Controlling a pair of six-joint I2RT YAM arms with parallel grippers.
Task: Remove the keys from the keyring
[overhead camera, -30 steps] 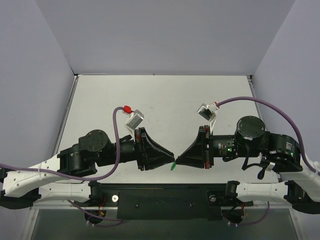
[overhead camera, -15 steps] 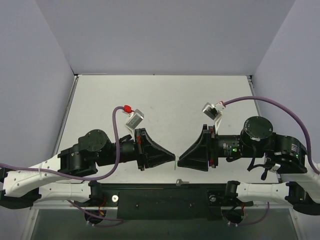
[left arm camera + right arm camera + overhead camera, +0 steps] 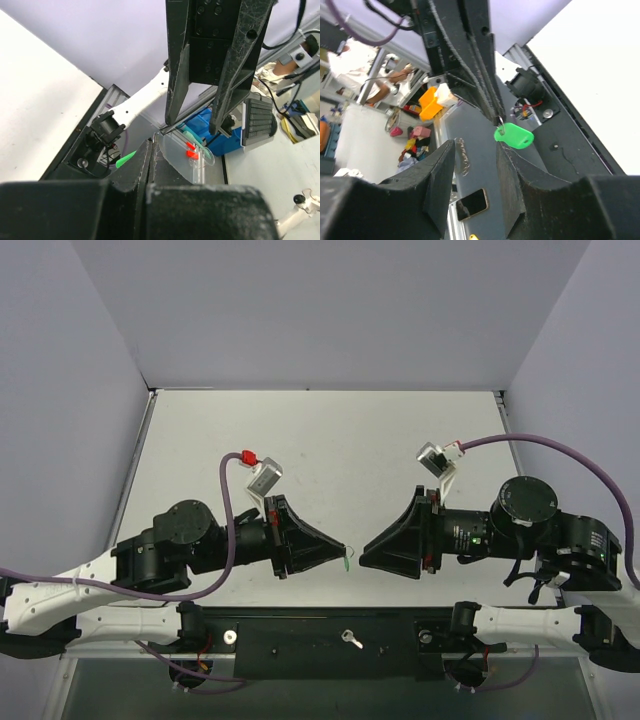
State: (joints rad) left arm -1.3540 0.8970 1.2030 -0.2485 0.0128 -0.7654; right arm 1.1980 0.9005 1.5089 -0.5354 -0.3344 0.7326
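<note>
My left gripper [image 3: 343,551] is shut on the thin wire loop of the keyring, and the green fob [image 3: 346,563] hangs just below its tip. In the right wrist view the keyring [image 3: 515,136] dangles from the left fingers [image 3: 482,75]. In the left wrist view only a green tip [image 3: 125,159] shows beside the shut left gripper [image 3: 151,145]. My right gripper [image 3: 363,558] is open and empty, a little to the right of the fob; its jaws stand apart in its own view [image 3: 475,150]. The tiny silver key [image 3: 351,638] lies apart on the black base bar below the table's near edge.
The black mounting bar [image 3: 300,640] with both arm bases runs along the near edge. The white tabletop [image 3: 330,440] stretches behind the grippers, with grey walls on three sides. Both grippers hover over the table's near edge.
The grippers met at the green fob a second ago. The right gripper has drawn back to the right, and the silver key has dropped from between them onto the black bar.
</note>
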